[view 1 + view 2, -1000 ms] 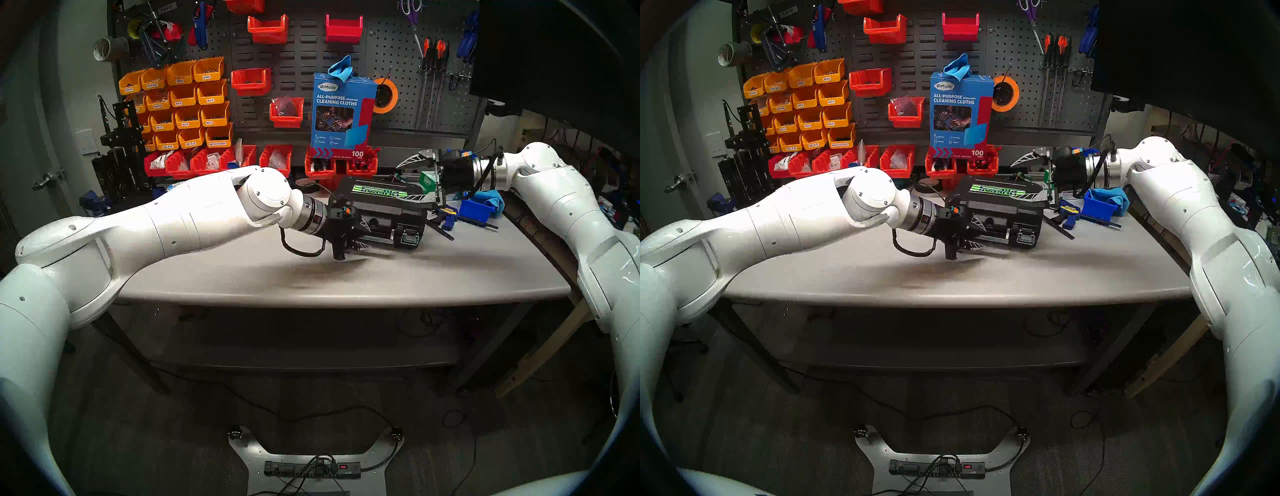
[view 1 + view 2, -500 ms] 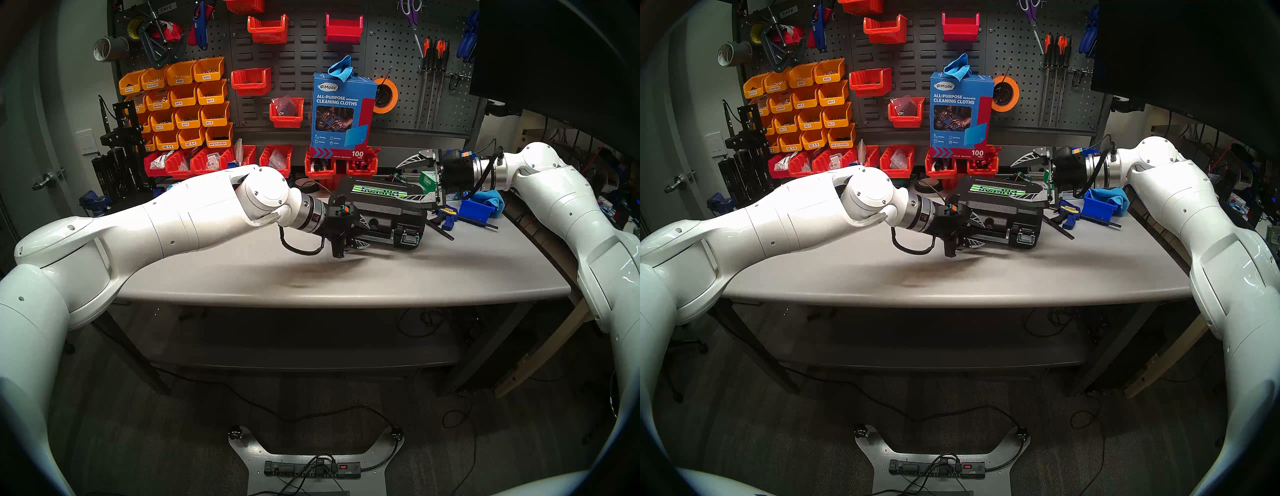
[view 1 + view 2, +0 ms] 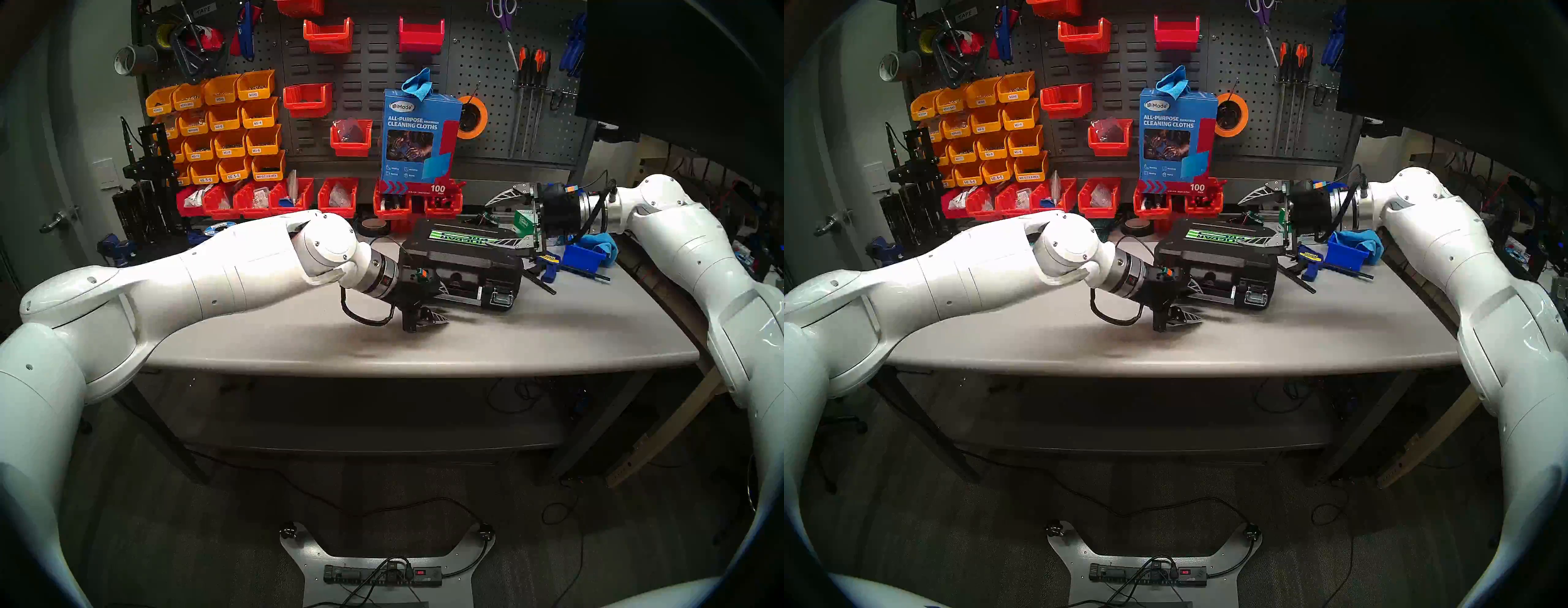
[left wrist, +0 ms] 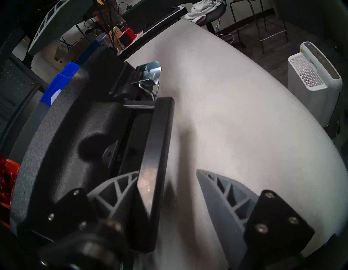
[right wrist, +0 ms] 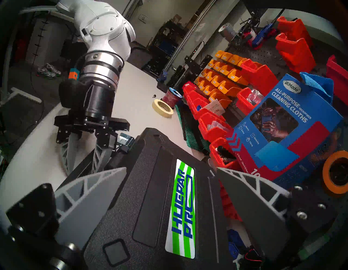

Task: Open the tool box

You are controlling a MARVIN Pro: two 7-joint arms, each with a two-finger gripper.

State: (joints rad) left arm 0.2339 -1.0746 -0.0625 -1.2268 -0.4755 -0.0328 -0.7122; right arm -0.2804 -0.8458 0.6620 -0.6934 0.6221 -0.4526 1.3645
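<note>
While the black hard-plastic tool box (image 3: 462,265) sits near the grey desk's (image 3: 424,344) back edge, the left end effector (image 3: 439,303) straddles its handle (image 4: 156,169), part open; the right end effector (image 3: 505,218) gapes above the lid, with bare desk in front.

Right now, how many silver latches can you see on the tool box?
2. The right latch sits at the right end of the tool box front, beyond the handle; the left latch is beside the left gripper. None seems hidden.

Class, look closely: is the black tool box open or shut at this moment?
Shut. The tool box lies flat, lid down against its base, with no gap showing inside, though the latch looks flipped outward.
</note>
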